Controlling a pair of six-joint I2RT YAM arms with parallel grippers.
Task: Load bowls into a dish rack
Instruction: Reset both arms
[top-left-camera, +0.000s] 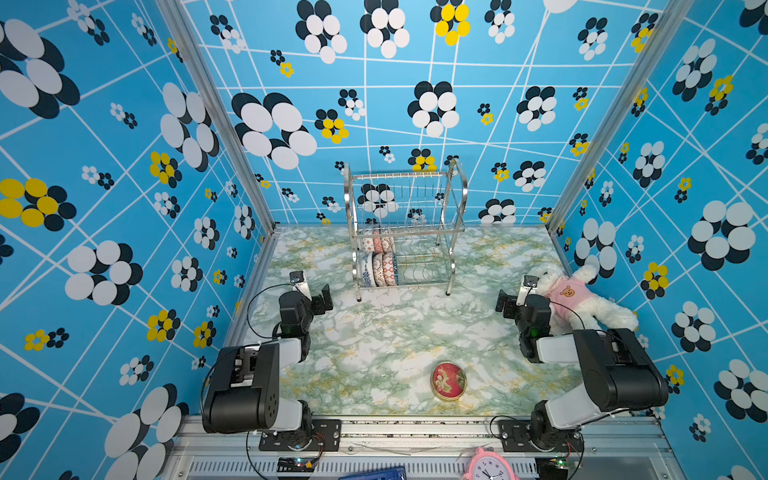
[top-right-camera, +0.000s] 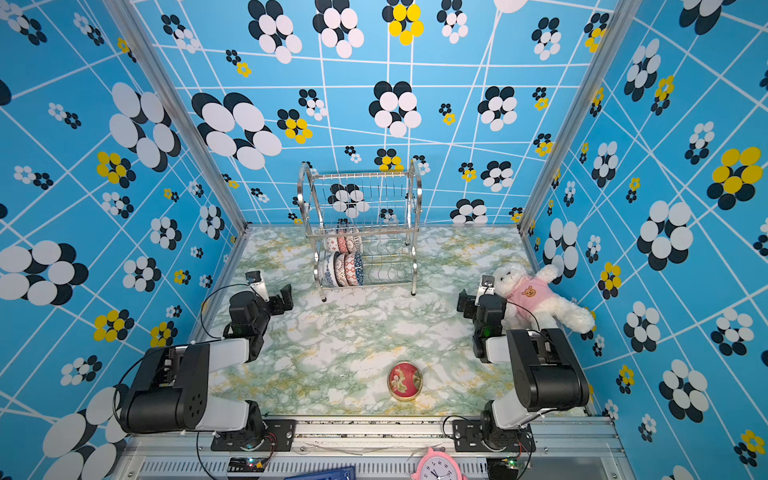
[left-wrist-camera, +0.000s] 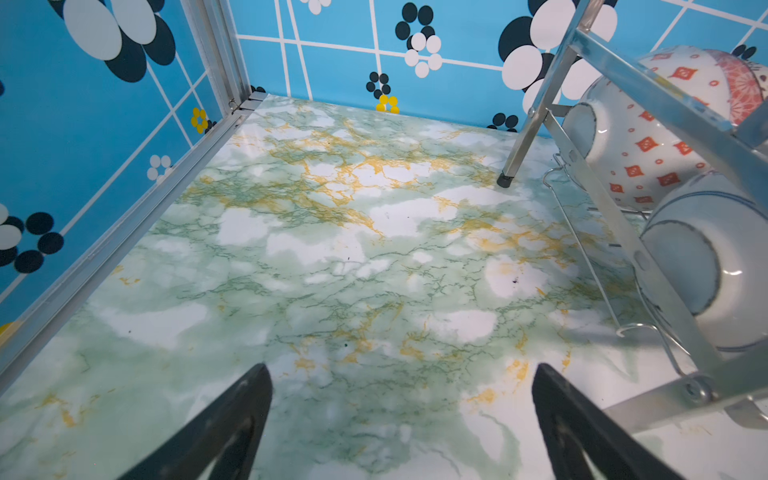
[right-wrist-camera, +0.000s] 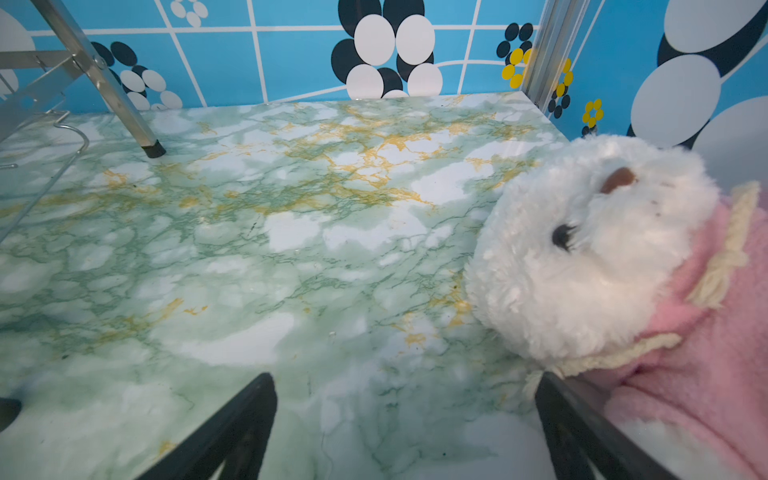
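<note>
The steel dish rack (top-left-camera: 399, 175) (top-right-camera: 361, 174) stands at the back of the table. Several patterned bowls stand on edge at its left end, all on the lower tier (top-left-camera: 380, 270) (top-right-camera: 344, 269). My left gripper (top-left-camera: 324, 300) (left-wrist-camera: 401, 370) hovers open over bare table, left of the rack. A red-diamond bowl (left-wrist-camera: 636, 137) and a blue-rimmed bowl (left-wrist-camera: 698, 266) show beside it behind the rack frame (left-wrist-camera: 648, 95). My right gripper (top-left-camera: 505, 305) (right-wrist-camera: 405, 376) is open and empty, right of the rack leg (right-wrist-camera: 108, 91).
A white plush bear in a pink top (top-left-camera: 582, 299) (right-wrist-camera: 602, 257) lies against the right wall, touching the right arm's outer side. A flat red round tin (top-left-camera: 448, 381) sits near the front. A pink alarm clock (top-left-camera: 490, 465) lies below the front rail. Patterned walls enclose three sides.
</note>
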